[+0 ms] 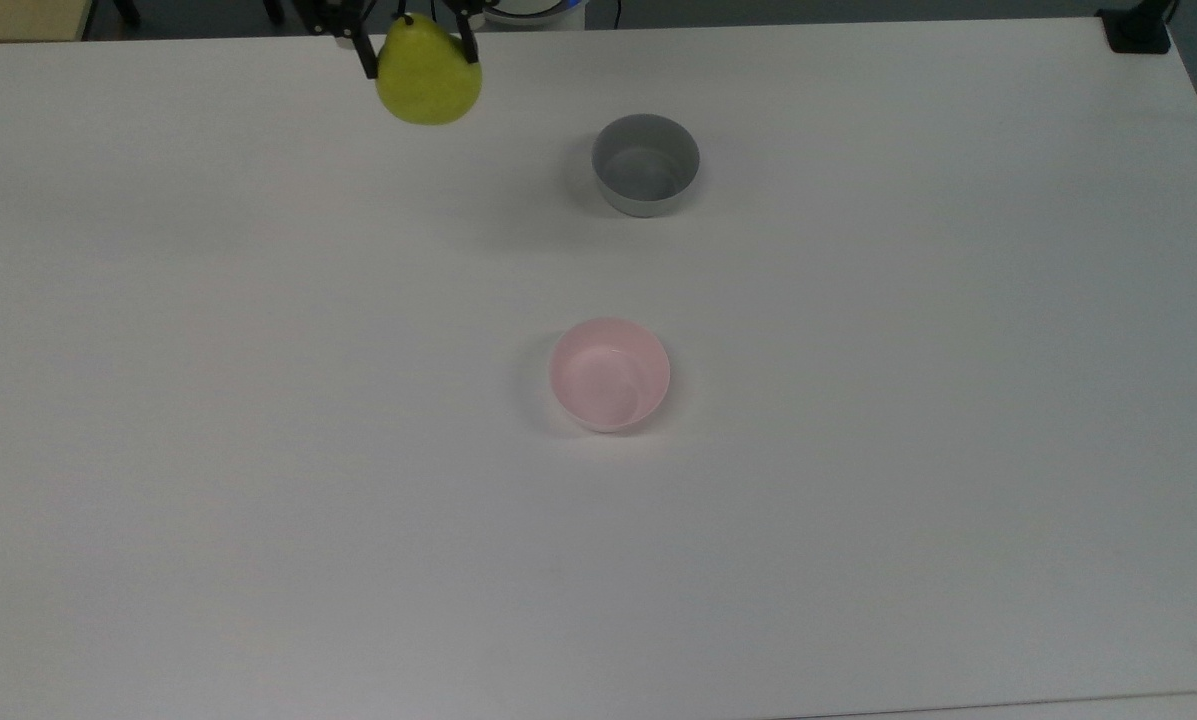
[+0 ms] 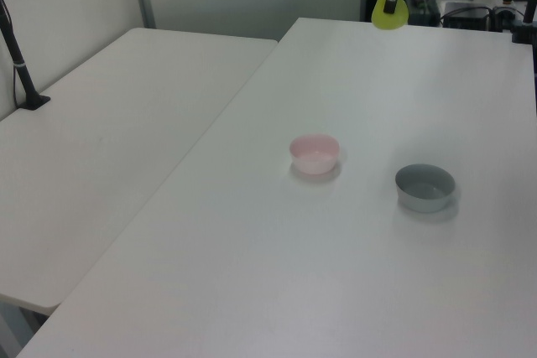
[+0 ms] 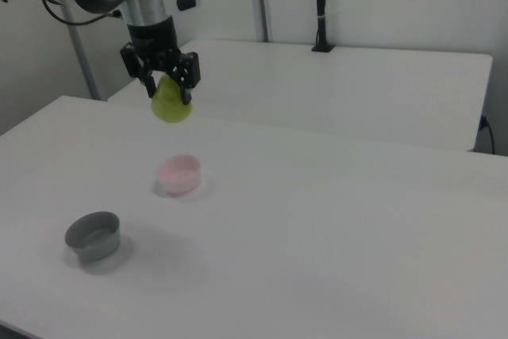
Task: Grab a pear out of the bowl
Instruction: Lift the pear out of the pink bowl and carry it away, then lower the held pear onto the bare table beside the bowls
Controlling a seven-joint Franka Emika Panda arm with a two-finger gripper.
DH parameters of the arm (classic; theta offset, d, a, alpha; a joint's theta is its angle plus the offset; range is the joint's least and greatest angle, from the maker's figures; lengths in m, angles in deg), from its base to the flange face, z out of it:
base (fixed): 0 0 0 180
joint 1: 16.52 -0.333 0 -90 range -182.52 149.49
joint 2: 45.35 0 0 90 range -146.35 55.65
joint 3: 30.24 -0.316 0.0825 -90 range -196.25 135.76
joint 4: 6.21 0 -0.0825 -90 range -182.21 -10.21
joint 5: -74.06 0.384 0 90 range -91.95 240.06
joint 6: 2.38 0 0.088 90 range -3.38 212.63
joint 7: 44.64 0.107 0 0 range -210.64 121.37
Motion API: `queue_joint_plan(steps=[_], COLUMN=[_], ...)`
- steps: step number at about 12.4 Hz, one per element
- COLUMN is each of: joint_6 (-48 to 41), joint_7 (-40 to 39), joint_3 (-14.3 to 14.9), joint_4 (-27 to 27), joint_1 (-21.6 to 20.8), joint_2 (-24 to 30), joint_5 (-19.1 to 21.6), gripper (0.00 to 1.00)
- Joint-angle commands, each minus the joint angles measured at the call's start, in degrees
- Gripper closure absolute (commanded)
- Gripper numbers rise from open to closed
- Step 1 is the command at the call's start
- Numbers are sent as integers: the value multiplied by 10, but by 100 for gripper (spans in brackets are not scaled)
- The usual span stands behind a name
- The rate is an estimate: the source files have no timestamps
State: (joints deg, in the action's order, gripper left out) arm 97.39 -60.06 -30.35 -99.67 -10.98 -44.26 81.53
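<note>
— Where is everything placed?

— On the tabletop (image 1: 258,450) the pink bowl (image 1: 609,373) is seen near the middle, emptied; a grey bowl (image 1: 646,164) sits toward the far edge.

— And the pear?

— The pear (image 1: 428,72) is clamped in the gripper (image 3: 167,85), held high above the far edge — stem up, long axis vertical, hanging directly below the fingers. In the top view the gripper is cut off by the frame.
</note>
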Motion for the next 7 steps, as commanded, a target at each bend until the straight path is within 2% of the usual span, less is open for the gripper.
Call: queue_joint_plan(steps=[1,7], joint_6=[-4,4], joint_7=[-106,-147], joint_3=[-9,-8], joint_4=[-15,-8], joint_1=[43,77], joint_2=[10,-32], joint_5=[13,13], gripper=[71,71])
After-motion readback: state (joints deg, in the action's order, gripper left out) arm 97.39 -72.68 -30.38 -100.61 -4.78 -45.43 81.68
